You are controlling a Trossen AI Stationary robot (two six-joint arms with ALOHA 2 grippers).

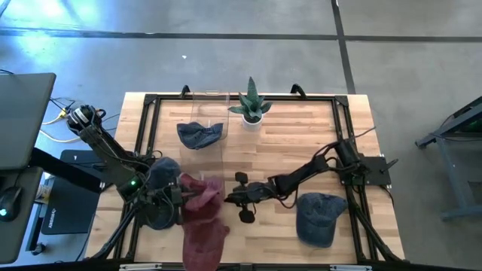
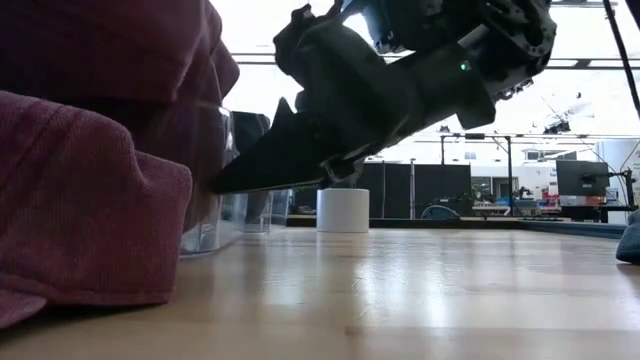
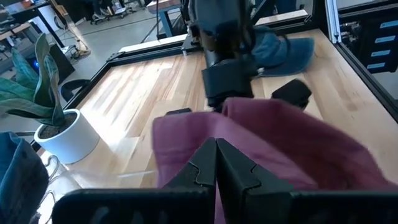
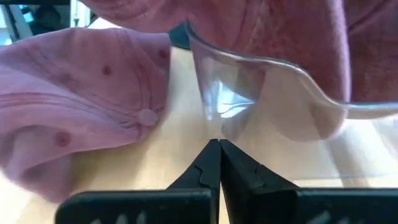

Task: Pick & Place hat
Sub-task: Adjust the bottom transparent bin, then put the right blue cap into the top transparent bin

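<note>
You had the maroon hat (image 1: 202,197) near the worktop's front edge, draped on the clear stand (image 4: 249,87), w/ the left gripper (image 3: 216,163) closed on the hat & the right gripper (image 4: 219,160) closed on nothing, so open that one before gripping.

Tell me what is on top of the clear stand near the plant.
A blue denim hat lies on top of the clear stand, by the potted plant. Anything beneath that hat is covered and cannot be seen.
</note>
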